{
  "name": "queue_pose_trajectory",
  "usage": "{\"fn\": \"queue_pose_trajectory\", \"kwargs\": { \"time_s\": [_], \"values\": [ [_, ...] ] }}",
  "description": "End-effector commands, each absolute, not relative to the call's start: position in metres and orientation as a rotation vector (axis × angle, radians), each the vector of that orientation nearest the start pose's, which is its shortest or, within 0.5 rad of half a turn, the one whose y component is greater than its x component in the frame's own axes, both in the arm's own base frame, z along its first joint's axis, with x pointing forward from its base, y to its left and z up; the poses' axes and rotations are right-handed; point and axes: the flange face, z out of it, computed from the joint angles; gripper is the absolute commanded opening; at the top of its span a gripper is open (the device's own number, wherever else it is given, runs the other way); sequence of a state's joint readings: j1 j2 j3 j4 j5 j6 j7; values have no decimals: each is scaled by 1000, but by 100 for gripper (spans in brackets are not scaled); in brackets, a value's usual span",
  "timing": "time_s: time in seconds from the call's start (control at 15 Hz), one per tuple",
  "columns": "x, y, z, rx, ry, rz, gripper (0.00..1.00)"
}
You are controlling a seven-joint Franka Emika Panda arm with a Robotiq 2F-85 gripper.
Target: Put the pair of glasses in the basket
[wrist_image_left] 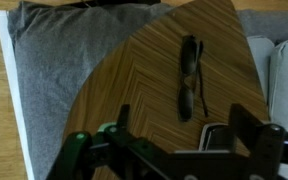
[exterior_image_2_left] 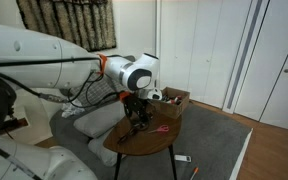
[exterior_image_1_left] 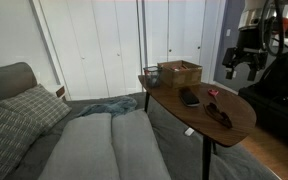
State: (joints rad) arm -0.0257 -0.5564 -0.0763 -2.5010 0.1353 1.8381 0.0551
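Because the pair of glasses [wrist_image_left: 189, 78] is light, thin-framed and probably easy to bend or scratch, it likely calls for a gentle pinch across the middle of the frame. Dark, slim and elongated, it lies flat on the wooden table [wrist_image_left: 134, 80], well apart from the basket [exterior_image_1_left: 179, 72]. The gripper [wrist_image_left: 179, 138] hangs above, jaws spread and empty.

The table [wrist_image_left: 134, 90] is brown herringbone wood, the glasses [wrist_image_left: 189, 75] blackish-brown, the basket [exterior_image_1_left: 180, 72] dark wire mesh, the sofa [exterior_image_1_left: 104, 145] plain grey.
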Motion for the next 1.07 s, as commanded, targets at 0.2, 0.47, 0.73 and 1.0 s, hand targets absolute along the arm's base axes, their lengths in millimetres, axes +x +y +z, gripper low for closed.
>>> {"fn": "queue_pose_trajectory", "kwargs": {
  "time_s": [0.2, 0.47, 0.73, 1.0],
  "values": [
    [377, 39, 410, -3116, 274, 62, 100],
    [374, 41, 384, -3156, 298, 133, 85],
    [378, 37, 366, -3170, 321, 175, 55],
    [384, 39, 355, -3172, 308, 157, 25]
  ]
}}
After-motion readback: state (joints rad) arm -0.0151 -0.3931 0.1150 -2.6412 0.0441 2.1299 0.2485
